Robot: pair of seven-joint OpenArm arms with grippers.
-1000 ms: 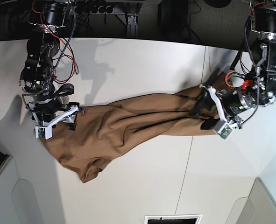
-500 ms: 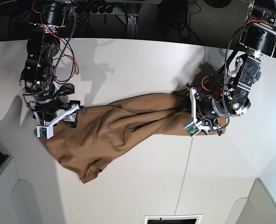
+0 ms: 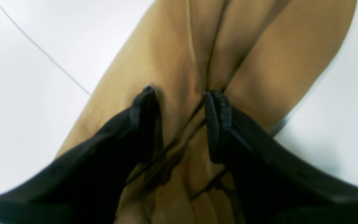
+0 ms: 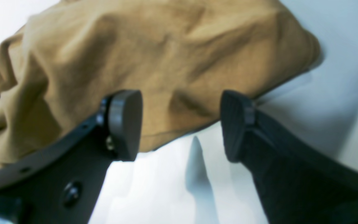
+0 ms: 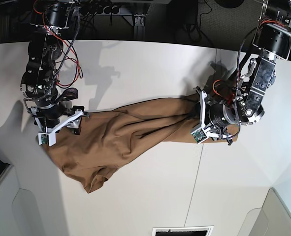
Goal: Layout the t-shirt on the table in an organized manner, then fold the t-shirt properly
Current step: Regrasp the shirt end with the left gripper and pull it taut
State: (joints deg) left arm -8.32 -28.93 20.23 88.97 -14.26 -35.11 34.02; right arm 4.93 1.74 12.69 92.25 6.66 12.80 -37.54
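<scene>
On the white table (image 5: 145, 64), the tan-brown t-shirt (image 5: 130, 135) is lying in a long, rumpled band, running from my right arm's side toward my left arm's side. It is widest at the right-arm end, where a bunched corner is spilling toward the table's near edge, and it is narrowing into tight lengthwise folds toward my left gripper (image 5: 208, 123).

I am closing that left gripper on the shirt. In the left wrist view, my two black fingers (image 3: 144, 109) are standing apart with a gathered ridge of fabric (image 3: 182, 93) loose between them, and creases are fanning away from it. The thin dark seam line (image 3: 42, 51) of the tabletop is passing under the cloth just beside my fingers.

My right gripper (image 5: 66, 123) is sitting at the shirt's other end, at its upper edge. In the right wrist view, its jaws are spread wide: the left pad (image 4: 124, 123) is hanging over the cloth's edge, while the right pad (image 4: 233, 124) is hanging mostly over bare table. Nothing is caught between them. Whether either pad is touching the fabric, I cannot tell. The shirt's hem edge (image 4: 166, 137) is crossing the gap between the pads.
</scene>
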